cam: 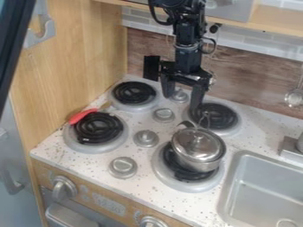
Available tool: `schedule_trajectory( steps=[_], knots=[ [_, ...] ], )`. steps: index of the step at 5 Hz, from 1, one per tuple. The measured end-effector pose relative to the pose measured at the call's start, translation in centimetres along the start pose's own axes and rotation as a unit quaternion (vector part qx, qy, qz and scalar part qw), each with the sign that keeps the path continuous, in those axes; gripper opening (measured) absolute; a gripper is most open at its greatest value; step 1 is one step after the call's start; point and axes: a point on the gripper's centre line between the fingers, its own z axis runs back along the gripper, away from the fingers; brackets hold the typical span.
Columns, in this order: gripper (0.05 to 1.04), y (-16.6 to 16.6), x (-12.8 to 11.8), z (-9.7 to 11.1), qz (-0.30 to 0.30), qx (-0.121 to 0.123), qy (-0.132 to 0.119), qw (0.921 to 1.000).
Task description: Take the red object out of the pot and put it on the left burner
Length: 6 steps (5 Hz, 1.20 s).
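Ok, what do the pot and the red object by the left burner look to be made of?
Pot: probably metal, polished, judging by its silvery, mirror-like highlights.
Red object: perhaps plastic or silicone, given its smooth, evenly bright colour; the look leaves it open.

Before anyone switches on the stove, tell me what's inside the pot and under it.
A lid covers the pot, so its inside can't be seen. Underneath, part of a black burner shows; the rest is hidden by the pot.
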Motion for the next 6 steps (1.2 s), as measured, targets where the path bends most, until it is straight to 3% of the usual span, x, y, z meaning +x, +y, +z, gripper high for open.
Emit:
schedule_trajectory(
  steps=[1,3,6],
  knots=[
    [0.999,-0.1,-1.0,-2.2,0.004,-0.003,0.029,0.9996],
    [0.999,0.8,0.3,-2.3,0.022,0.016,0.009,0.9996],
    [0.999,4.1,1.7,-6.3,0.058,0.034,0.042,0.9969]
  ],
)
